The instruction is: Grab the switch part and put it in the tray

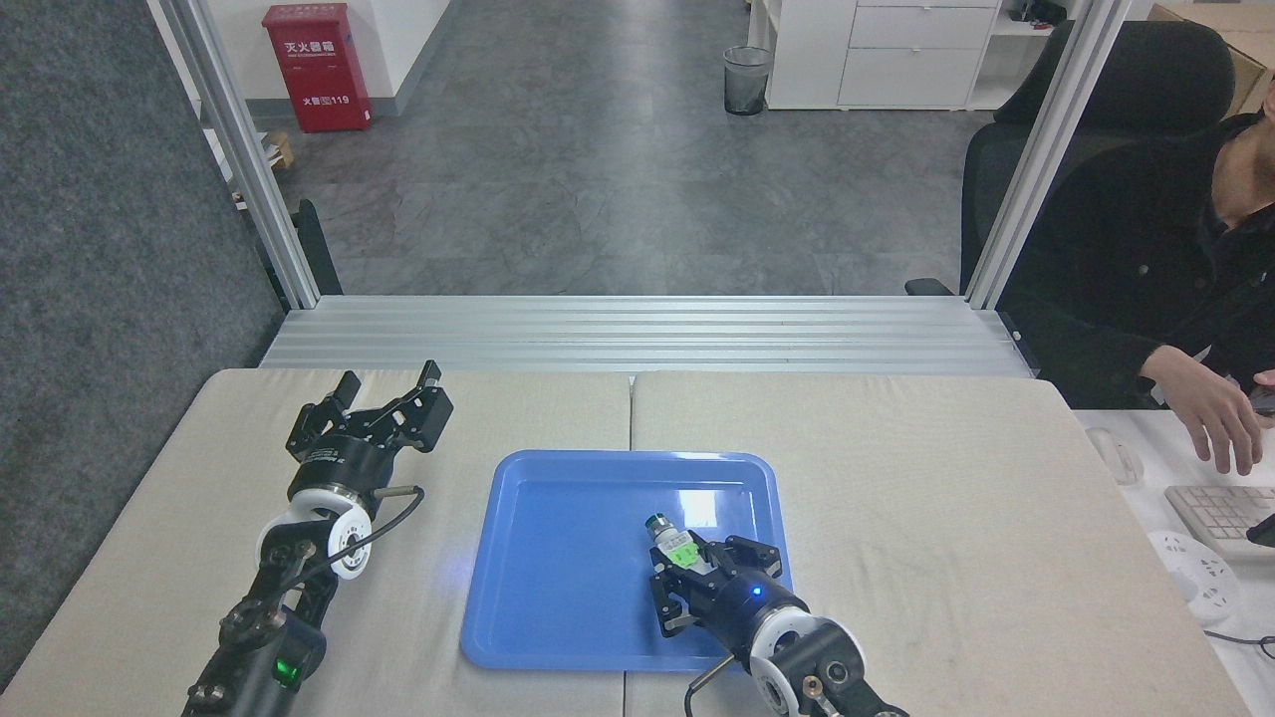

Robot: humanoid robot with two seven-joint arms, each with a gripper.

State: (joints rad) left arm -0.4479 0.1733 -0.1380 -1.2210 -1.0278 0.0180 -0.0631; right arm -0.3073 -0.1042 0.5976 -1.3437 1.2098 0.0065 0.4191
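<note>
While it waits at the left of the padded table, the left gripper rests with its claw spread and empty, clear of the work. At centre lies the blue tray, glossy and bare. Over the tray's right half, the right gripper pinches the switch part, dark end pointing away, apparently poised for release. Far right, a person's hand hovers near a keyboard.
</note>
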